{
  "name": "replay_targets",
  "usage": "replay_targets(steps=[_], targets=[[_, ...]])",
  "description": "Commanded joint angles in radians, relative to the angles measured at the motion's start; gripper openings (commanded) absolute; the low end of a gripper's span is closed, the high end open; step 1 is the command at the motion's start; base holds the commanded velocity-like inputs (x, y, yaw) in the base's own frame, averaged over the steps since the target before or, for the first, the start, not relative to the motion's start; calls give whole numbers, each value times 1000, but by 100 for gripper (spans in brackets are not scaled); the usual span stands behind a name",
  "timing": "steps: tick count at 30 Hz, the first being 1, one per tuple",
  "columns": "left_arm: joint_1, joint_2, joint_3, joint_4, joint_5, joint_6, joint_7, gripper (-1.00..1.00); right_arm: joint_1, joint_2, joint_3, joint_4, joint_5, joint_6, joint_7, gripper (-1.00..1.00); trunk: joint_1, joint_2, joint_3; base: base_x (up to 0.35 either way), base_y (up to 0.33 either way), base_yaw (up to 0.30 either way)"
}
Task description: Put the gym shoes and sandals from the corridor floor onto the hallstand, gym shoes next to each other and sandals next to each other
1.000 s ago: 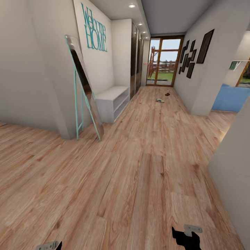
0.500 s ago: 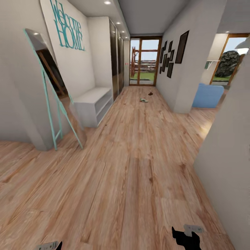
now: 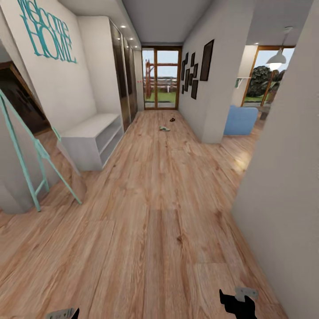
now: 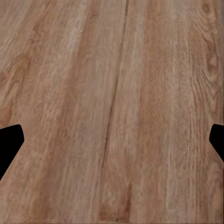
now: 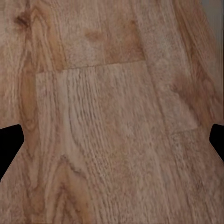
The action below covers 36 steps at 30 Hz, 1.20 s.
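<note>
Far down the corridor floor (image 3: 155, 212) lies a small pale shape with green, a gym shoe (image 3: 164, 128). Just beyond it is a dark-brown speck, a sandal (image 3: 172, 118); both are too small to tell more. The hallstand (image 3: 91, 137), a low pale-grey bench with open shelves, stands against the left wall, nearer than the shoes. My left gripper (image 3: 66, 313) and right gripper (image 3: 238, 305) peek in at the lower edge of the head view. In the wrist views the left gripper (image 4: 112, 144) and right gripper (image 5: 112, 144) are open, with bare planks between the fingers.
A teal-framed mirror (image 3: 26, 150) leans against the left wall in front of the hallstand. A white wall corner (image 3: 283, 177) stands close on my right. Dark wardrobe doors (image 3: 124, 75) follow the hallstand, a glass door (image 3: 161, 79) ends the corridor, and a blue seat (image 3: 240, 119) sits in a side room.
The whole view has shifted: the camera moved down the corridor, so mirror and hallstand slid left and grew larger. Both grippers hold the same place in the picture.
</note>
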Motion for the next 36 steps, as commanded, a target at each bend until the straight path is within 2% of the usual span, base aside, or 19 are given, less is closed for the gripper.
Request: replay_targets(steps=[1, 36], targets=[[-1, -1, 9, 1, -10, -4, -5, 100, -1, 0, -6, 2, 10, -3, -4, 100, 0, 0, -1, 340, 0, -142], [-1, -1, 9, 1, -10, -4, -5, 100, -1, -12, -4, -3, 11, -3, -2, 100, 0, 0, -1, 340, 0, -11]])
